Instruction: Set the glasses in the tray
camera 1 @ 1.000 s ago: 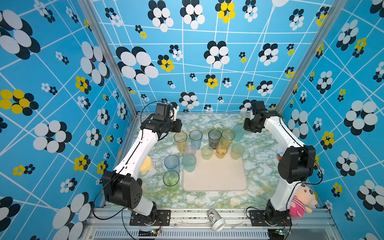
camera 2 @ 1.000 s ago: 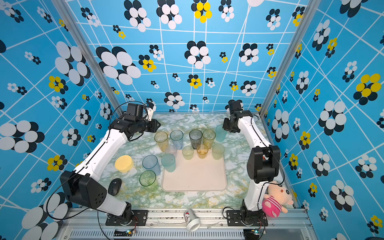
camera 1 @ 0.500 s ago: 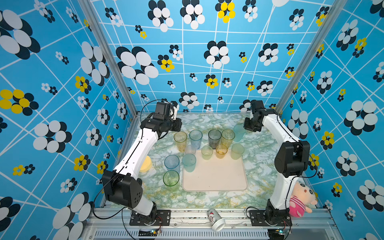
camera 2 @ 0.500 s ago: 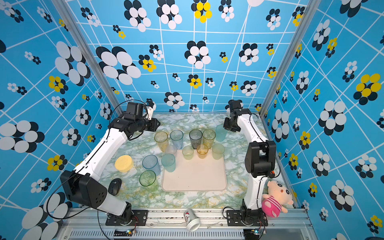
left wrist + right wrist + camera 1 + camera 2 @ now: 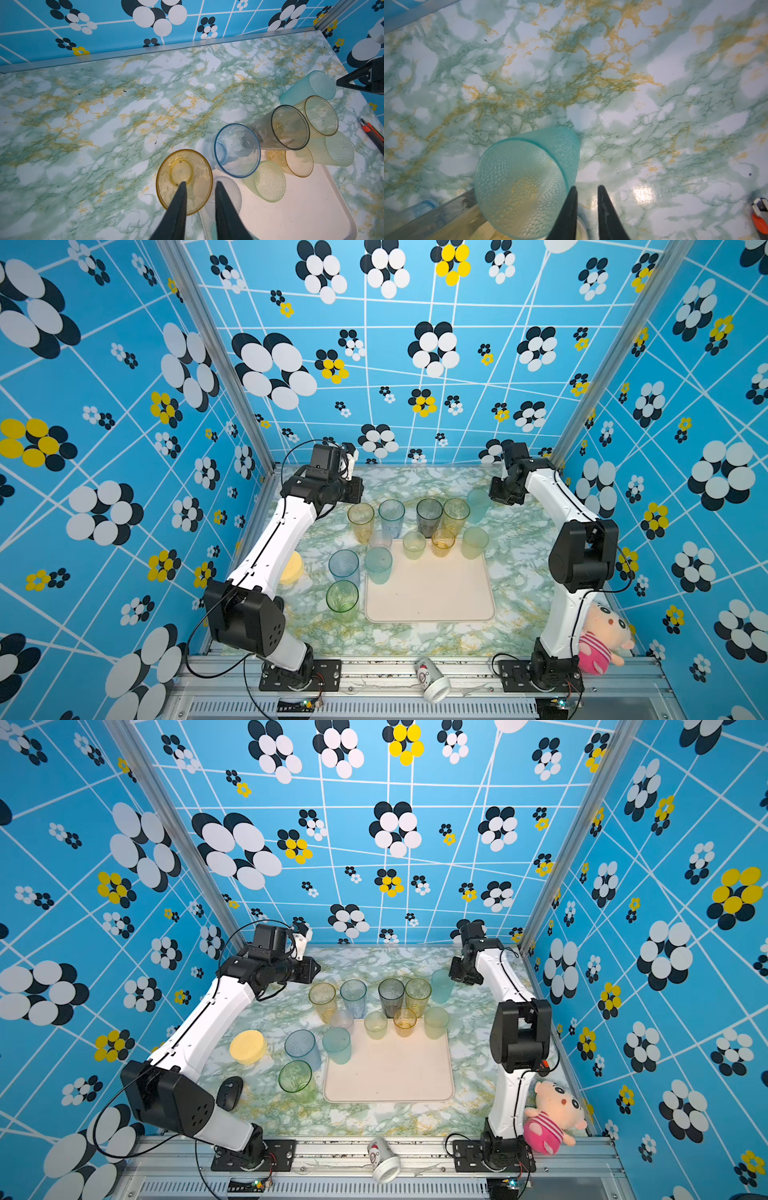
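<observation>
**Worktop** [image 5: 519,539]: green-and-gold marbling, blue flowered walls on three sides.

**Tray** [image 5: 430,597]: cream, at the middle of the worktop.

**Glasses** [image 5: 429,516]: five tall ones in a row behind the tray. Short ones crowd its far edge. Blue, green and teal ones stand at its left side.

**Left gripper** [image 5: 199,184]: jaws slightly apart, pinching nothing. One tip is over the mouth of the amber glass [image 5: 184,180], the other outside its rim.

**Right gripper** [image 5: 587,188]: jaws slightly apart with bare worktop between them, just beside the teal glass [image 5: 521,187] at the row's right end.

**Surroundings:**
- yellow dish [image 5: 248,1046]
- black mouse [image 5: 230,1092]
- orange utility knife [image 5: 372,133] near the right arm
- plush toy [image 5: 600,635]
- paper cup [image 5: 432,678] on its side on the front rail, its red print too small to read
</observation>
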